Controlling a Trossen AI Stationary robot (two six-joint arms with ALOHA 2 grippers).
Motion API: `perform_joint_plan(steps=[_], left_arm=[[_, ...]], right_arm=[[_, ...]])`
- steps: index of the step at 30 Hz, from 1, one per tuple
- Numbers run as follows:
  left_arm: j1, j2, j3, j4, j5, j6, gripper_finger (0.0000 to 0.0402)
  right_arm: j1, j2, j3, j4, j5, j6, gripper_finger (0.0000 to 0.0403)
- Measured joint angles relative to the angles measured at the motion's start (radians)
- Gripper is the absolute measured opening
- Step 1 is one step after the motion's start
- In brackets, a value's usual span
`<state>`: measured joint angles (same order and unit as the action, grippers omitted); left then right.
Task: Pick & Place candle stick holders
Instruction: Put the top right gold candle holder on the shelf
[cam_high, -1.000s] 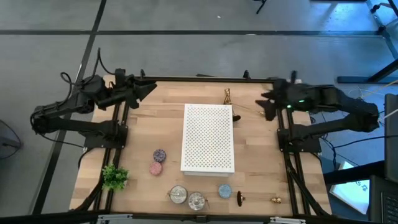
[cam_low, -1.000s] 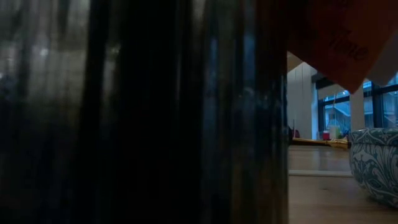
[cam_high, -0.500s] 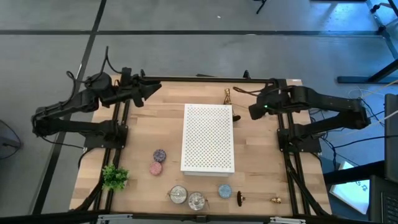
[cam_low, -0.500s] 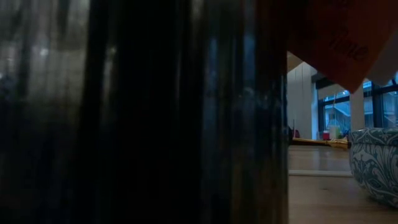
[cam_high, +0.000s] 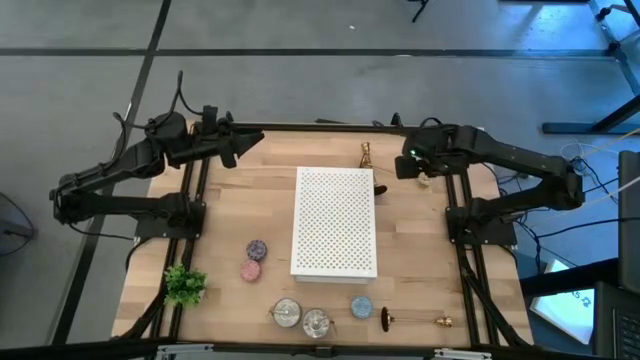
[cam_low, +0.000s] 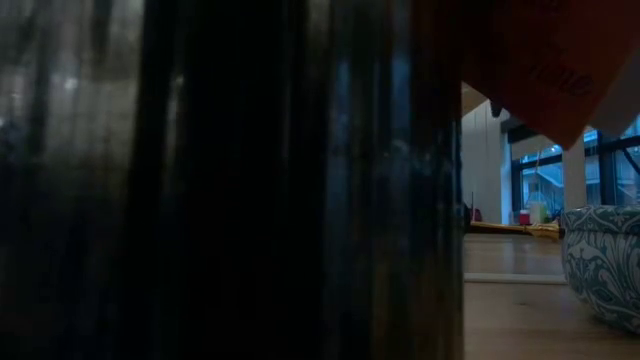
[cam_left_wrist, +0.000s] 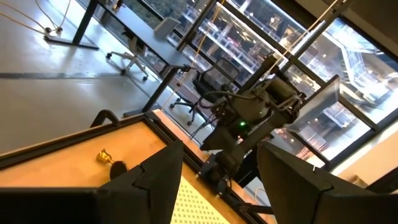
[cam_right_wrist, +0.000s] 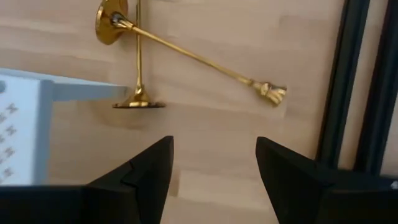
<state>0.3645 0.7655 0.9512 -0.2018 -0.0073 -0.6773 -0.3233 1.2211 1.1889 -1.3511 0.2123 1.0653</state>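
Candle stick holders (cam_right_wrist: 186, 59) untouched, right gripper (cam_right_wrist: 214, 180) spread, moved closer above them

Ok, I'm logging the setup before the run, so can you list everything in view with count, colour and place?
candle stick holders: three, gold; two lying at the far edge right of the white box, one lying at the near edge.
white box: one, white with dots, table centre.
flat discs: two; purple and pink left of the box.
glass pots: two, clear, near edge.
plant: one, green, near left corner.
patterned bowl: one, blue-white, near edge.
table: one, light wood.
left gripper: dark, open, over the far left corner.
right gripper: dark, open, above the two far holders.
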Motion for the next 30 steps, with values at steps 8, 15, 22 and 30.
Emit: perform_joint_plan(steps=[8,15,22,30], left_arm=[[0.041,0.015,0.0,-0.003,0.102,-0.017,0.0203],[0.044,0.019,0.0,-0.004,0.125,-0.027,0.0203],[0.044,0.019,0.0,-0.004,0.126,-0.052,0.0203],[0.045,0.019,0.0,-0.004,0.123,-0.053,0.0203]], right_arm=[[-0.098,0.099,0.0,0.167,-0.079,-0.465,0.0232],[-0.205,0.241,0.0,0.113,-0.108,-0.551,0.0232],[-0.242,0.364,0.0,0.113,-0.101,-0.672,0.0232],[-0.226,0.458,-0.002,0.193,-0.095,-0.821,0.0232]])
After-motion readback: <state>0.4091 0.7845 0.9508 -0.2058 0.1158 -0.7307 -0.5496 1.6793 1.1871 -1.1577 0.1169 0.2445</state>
